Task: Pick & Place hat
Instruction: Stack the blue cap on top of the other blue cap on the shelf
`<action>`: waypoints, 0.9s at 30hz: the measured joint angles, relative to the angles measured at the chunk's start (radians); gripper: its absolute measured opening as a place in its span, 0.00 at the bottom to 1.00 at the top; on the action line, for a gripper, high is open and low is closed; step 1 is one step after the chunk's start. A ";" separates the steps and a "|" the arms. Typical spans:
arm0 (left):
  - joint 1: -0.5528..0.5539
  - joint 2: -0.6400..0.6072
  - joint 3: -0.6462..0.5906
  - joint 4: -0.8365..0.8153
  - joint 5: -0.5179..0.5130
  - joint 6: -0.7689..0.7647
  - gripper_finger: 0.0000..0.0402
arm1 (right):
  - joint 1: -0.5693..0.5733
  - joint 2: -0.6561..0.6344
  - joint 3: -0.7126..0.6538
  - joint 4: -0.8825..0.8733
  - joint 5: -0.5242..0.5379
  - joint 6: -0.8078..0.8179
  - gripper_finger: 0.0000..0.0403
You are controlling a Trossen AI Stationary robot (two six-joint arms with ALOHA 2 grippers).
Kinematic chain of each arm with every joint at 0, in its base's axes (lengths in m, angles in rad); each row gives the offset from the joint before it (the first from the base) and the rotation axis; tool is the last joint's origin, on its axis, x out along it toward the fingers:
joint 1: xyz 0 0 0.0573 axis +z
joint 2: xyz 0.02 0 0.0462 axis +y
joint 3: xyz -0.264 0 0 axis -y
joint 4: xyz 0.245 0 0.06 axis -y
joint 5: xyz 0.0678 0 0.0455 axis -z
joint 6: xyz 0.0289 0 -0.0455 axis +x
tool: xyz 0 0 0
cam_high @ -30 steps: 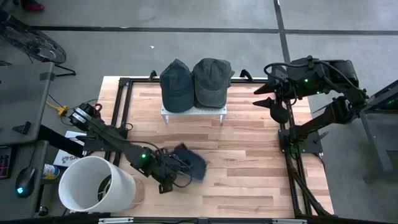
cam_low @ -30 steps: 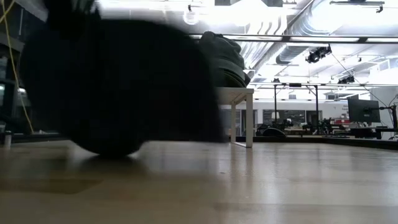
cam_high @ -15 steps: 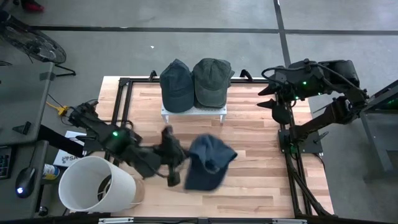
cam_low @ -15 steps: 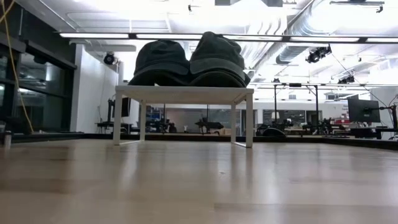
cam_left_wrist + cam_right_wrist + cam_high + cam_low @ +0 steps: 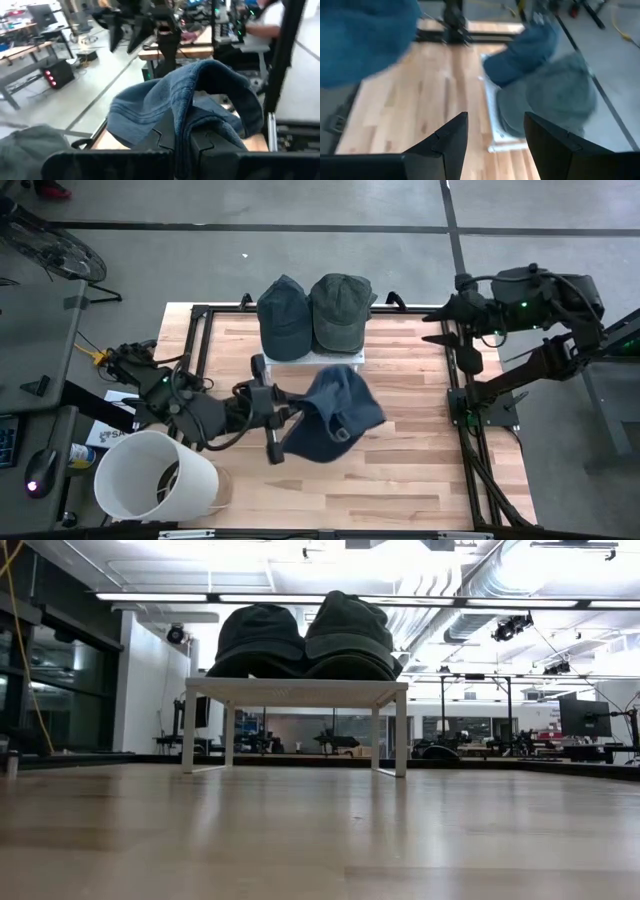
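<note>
My left gripper (image 5: 283, 423) is shut on a blue hat (image 5: 332, 416), which it carries above the middle of the table; the left wrist view shows the hat (image 5: 195, 90) bunched right in front of the fingers. The low view does not show the hat. Two more hats, a blue one (image 5: 283, 315) and a grey-green one (image 5: 340, 310), rest with their brims on a small white stand (image 5: 310, 358) at the far edge. My right gripper (image 5: 455, 340) hangs open over the table's far right corner, away from the hats, and touches nothing (image 5: 495, 135). My left gripper pinches a fold of the blue hat's crown cloth (image 5: 182, 131) between its two fingers, at the hat's left edge. The fingers come level from the table's left. The hat is lifted clear of the table and spreads out past the fingertips toward the right.
A tall white bucket (image 5: 155, 480) stands at the table's near left corner, beside my left arm. The stand (image 5: 300, 690) with its two hats takes up the far middle. A black frame (image 5: 195, 350) runs along the table's edges. Bare wood (image 5: 400, 470) lies near and right.
My left gripper has risen from the tabletop with the blue hat and swung toward the far edge and the right. The hat, low on the table in front of the low camera a second ago, is now lifted clear and spread out. My right gripper has drifted slightly right.
</note>
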 joint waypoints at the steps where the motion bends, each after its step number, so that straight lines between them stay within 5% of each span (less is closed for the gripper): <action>1: 0.000 0.000 0.000 -0.006 0.015 0.010 0.00 | 0.000 0.000 0.000 0.018 -0.019 -0.011 0.46; 9: 0.000 0.001 0.000 0.000 0.061 0.031 0.00 | 0.000 0.055 0.000 0.183 -0.240 -0.051 0.46; 14: 0.000 0.001 0.000 0.006 0.066 0.023 0.00 | 0.000 0.124 0.000 0.193 -0.354 -0.211 0.46; 27: 0.000 0.001 0.000 0.041 0.062 -0.095 0.00 | 0.000 0.159 0.000 0.215 -0.349 -0.822 0.42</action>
